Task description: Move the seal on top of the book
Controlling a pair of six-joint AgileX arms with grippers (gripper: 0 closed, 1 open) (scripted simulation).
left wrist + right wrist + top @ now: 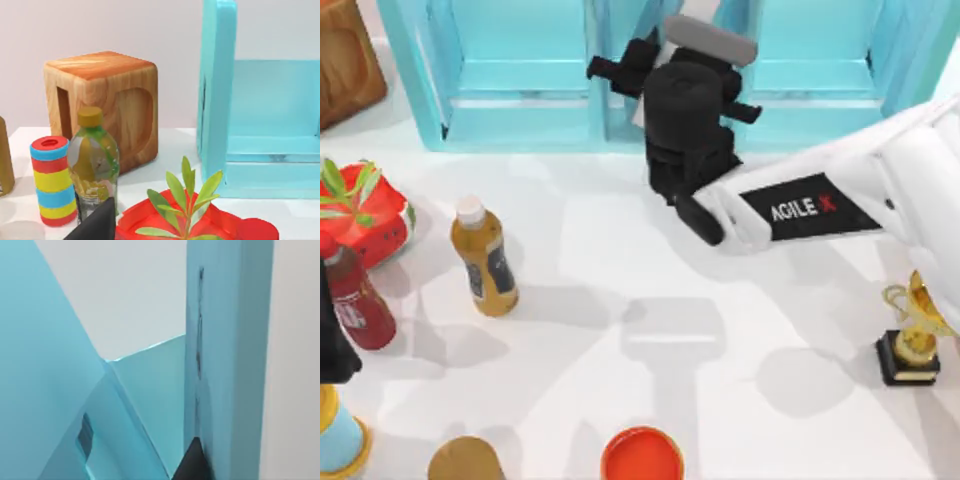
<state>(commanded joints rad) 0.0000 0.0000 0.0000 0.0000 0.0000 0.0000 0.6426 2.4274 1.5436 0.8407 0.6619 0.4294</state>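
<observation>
The seal and the book are out of view. My right arm (800, 210) reaches from the right across the table to the turquoise shelf unit (520, 90) at the back. Its gripper (620, 65) hangs over the shelf's middle divider. The right wrist view looks closely at the shelf's turquoise panels (225, 340). My left arm (332, 345) is parked at the table's left edge.
A wooden cube (345, 60) stands at the back left. On the left are a red pot with a plant (370, 210), an amber bottle (485, 257) and a red bottle (355, 300). A gold trophy (912, 335) is at the right, an orange bowl (642, 455) at the front.
</observation>
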